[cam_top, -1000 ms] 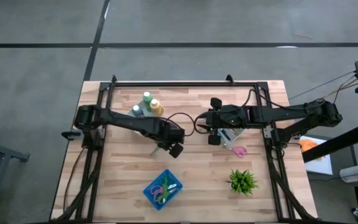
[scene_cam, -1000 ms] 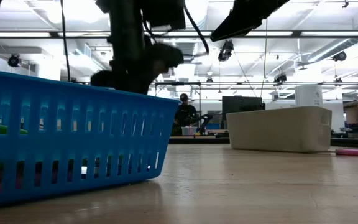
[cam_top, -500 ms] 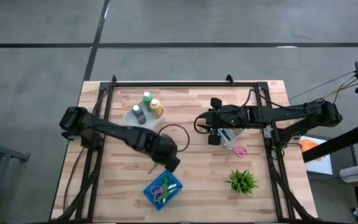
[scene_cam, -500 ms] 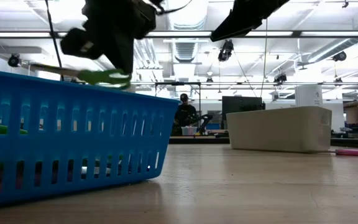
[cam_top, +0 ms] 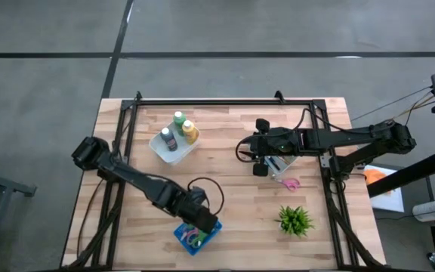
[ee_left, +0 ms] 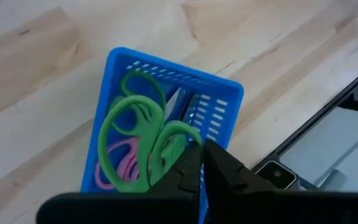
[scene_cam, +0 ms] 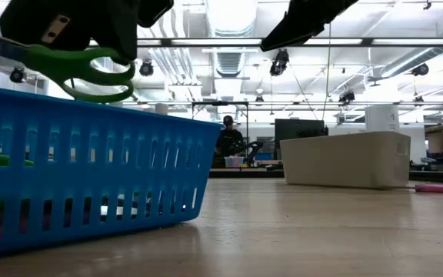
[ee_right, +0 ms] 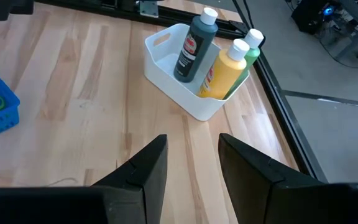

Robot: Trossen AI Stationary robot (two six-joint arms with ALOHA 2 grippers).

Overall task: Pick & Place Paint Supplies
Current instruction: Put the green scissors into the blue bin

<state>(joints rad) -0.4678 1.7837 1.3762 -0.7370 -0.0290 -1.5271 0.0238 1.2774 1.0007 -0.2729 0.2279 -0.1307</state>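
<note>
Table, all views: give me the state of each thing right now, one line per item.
Left claw: shut on green scissors, above the blue basket.
Right claw: open, empty, hovering mid-table.
Blue basket: upright, holding pink and green scissors.
White bin: upright, holding three bottles.
Dark grey bottle, yellow-orange bottle, green bottle: capped, leaning in the bin.
Potted plant: upright.

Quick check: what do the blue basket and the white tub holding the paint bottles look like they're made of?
The blue basket looks like moulded plastic: uniform glossy blue walls pierced by rows of slots. The white tub also seems plastic, with smooth, matte, thin walls, rounded corners and a cut-out handle. Neither can be confirmed by look alone.
</note>
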